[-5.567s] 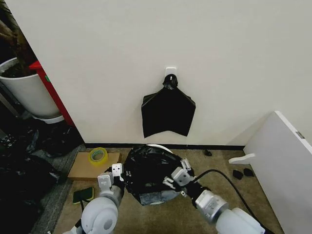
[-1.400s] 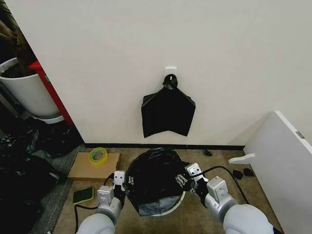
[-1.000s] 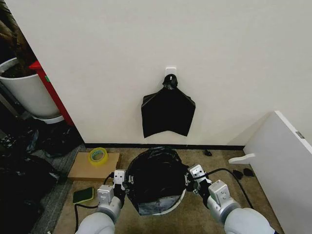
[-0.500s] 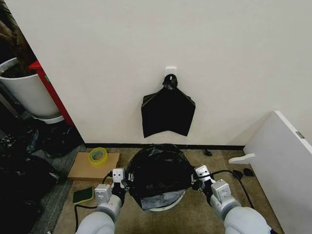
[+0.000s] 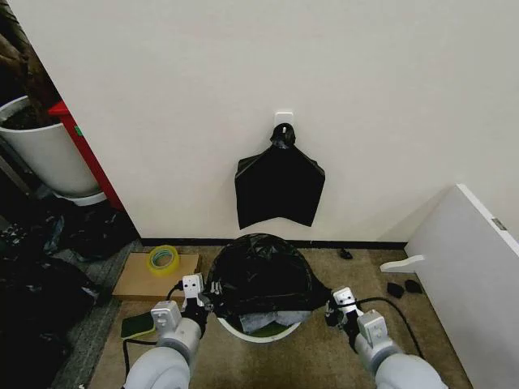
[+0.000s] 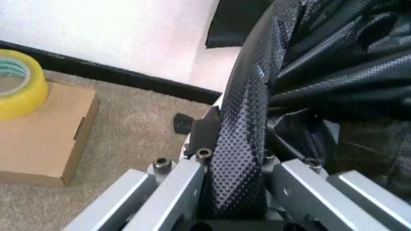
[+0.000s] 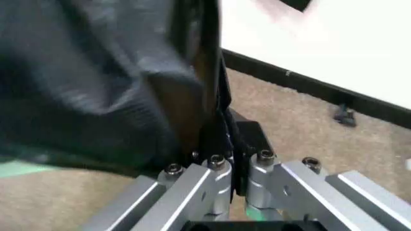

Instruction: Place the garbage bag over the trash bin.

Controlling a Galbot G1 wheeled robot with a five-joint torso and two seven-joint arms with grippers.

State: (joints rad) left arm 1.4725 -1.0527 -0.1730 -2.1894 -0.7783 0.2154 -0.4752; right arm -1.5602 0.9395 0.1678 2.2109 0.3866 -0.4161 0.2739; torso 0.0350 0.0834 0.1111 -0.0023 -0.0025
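Note:
The garbage bag [image 5: 263, 274], glossy black film, is stretched wide over the trash bin [image 5: 256, 334]. The bin's white rim and a greenish strip of its inside show below the bag's near edge. My left gripper [image 5: 200, 302] is at the bag's left edge, shut on a fold of the film. In the left wrist view, the left gripper [image 6: 234, 166] pinches the dotted black film of the garbage bag [image 6: 334, 72]. My right gripper [image 5: 328, 308] is shut on the bag's right edge. The right wrist view has the right gripper [image 7: 232, 147] clamped on a dark fold of the bag [image 7: 103, 72].
A flat black bag bundle [image 5: 279, 188] hangs on the wall above the bin. A yellow tape roll [image 5: 163, 259] lies on a cardboard box [image 5: 138, 279] to the left, with a green pad [image 5: 138, 325] beside it. A large white pot [image 5: 45, 154] stands far left and a white board [image 5: 474, 275] right.
My right gripper has moved outward and down, pulling the bag's mouth wider. The bag has shifted toward the wall, and the bin's near rim now shows.

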